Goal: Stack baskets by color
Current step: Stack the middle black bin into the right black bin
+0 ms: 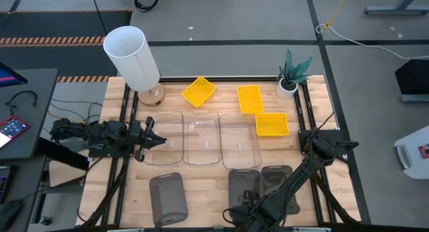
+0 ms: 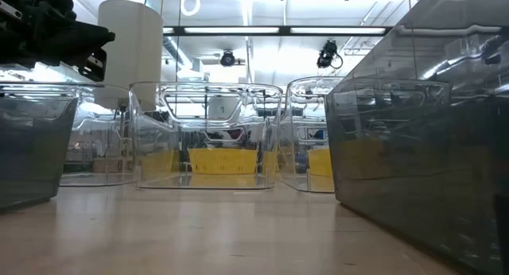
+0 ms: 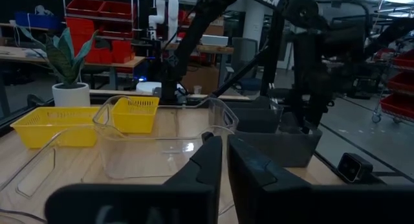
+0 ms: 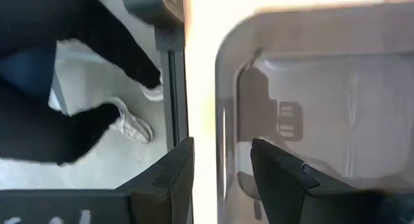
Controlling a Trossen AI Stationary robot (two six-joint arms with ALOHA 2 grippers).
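Note:
Three yellow baskets lie at the far side and three clear baskets in a row at mid-table. Three dark grey baskets rest on the near part: one on the left and two side by side. My right gripper hangs open at the near edge, pointing steeply down. It straddles one wall of a grey basket, one finger outside and one inside, with a gap on both sides. My left gripper waits shut and level at the table's left, beside the left clear basket.
A tall white cylinder stands at the far left and a small potted plant at the far right. The table's dark edge rail runs close beside my right gripper. A person's legs and shoe show on the floor beyond it.

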